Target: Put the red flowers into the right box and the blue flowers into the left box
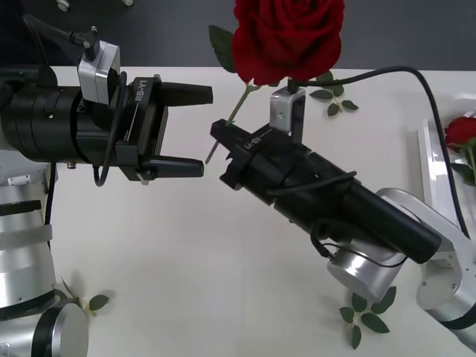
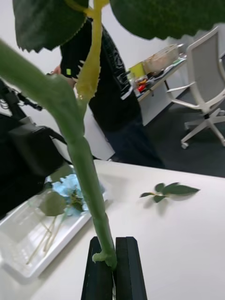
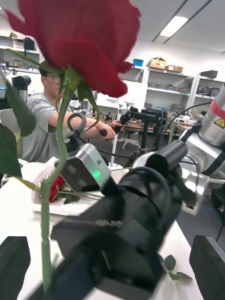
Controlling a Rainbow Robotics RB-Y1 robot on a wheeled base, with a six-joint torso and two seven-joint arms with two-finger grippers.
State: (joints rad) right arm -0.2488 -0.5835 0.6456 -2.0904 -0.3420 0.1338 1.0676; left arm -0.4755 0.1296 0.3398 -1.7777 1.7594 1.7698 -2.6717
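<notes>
My right gripper is raised over the middle of the table, shut on the green stem of a red rose. The rose head stands upright above it, with the right gripper pinching the stem at its lower end. My left gripper is open and faces the stem from the left, a short gap away. Another red flower lies in the right box at the table's right edge. A pale blue flower lies in the left box.
Loose leaf sprigs lie on the white table at the far middle, near right and near left. A person sits beyond the table and touches nothing on it.
</notes>
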